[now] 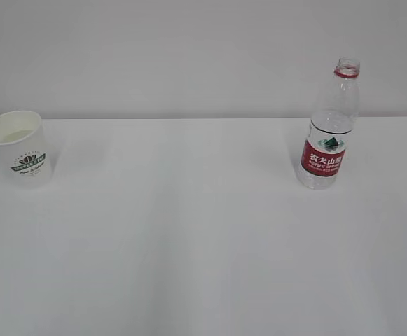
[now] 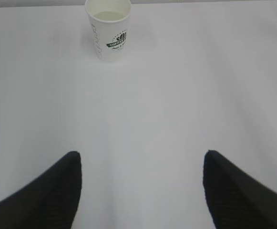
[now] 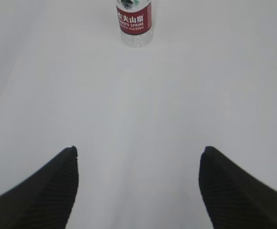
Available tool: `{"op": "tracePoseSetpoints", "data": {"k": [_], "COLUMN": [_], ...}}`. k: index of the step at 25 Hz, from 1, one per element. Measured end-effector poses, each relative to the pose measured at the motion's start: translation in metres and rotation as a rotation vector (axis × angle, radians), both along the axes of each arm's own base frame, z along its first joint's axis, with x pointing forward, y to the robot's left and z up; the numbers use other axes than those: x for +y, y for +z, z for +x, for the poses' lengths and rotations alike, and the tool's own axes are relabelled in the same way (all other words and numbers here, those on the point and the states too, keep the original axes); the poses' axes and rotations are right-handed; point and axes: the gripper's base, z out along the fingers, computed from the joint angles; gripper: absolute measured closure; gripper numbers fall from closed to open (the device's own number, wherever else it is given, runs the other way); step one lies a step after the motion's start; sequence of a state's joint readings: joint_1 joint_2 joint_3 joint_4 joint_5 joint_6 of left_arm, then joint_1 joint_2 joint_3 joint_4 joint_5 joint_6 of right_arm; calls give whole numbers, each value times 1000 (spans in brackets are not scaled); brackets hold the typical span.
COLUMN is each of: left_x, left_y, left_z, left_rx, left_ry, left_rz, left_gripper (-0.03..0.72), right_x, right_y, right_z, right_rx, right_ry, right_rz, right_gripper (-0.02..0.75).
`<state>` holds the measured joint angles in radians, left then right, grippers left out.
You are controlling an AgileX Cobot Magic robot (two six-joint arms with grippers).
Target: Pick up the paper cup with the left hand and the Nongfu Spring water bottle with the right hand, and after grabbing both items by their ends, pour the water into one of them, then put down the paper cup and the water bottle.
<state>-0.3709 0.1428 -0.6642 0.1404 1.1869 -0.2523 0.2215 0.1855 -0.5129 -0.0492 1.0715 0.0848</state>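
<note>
The paper cup [image 1: 18, 144] stands upright near the table's [image 1: 189, 245] left edge, well apart from the Nongfu Spring water bottle [image 1: 329, 129]. Left hand [image 2: 142, 160] and right hand [image 3: 138, 155] gape wide, empty, bare table between them and the cup.

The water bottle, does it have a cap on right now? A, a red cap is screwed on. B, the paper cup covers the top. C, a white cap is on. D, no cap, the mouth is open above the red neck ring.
D: in the exterior view the water bottle ends in an open mouth above its red ring, and the paper cup stands far to the left.
</note>
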Motion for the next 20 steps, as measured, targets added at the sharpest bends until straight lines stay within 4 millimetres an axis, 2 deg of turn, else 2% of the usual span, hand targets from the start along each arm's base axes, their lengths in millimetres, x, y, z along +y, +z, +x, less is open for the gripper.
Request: {"op": "tracePoseSetpoints", "data": {"k": [8,16,20], "left_x": [7,1,-1], "left_y": [-15,-28,-29], "left_z": [-18,-7,-6], "left_rx": [-76,-81,-85], "left_ry": [-2,-21,-53], "left_rz": [-33,-39,-23], "left_gripper": [115,172,178], "right_x": [-2,-8,-8], "right_y": [-4,-3,-3], "right_z": [-6,-30,-33], "right_rx": [32,-127,-143], "right_ry": [-8,-5,-1], "right_rz": [-16,15,13], "right_gripper": [144,144,145]}}
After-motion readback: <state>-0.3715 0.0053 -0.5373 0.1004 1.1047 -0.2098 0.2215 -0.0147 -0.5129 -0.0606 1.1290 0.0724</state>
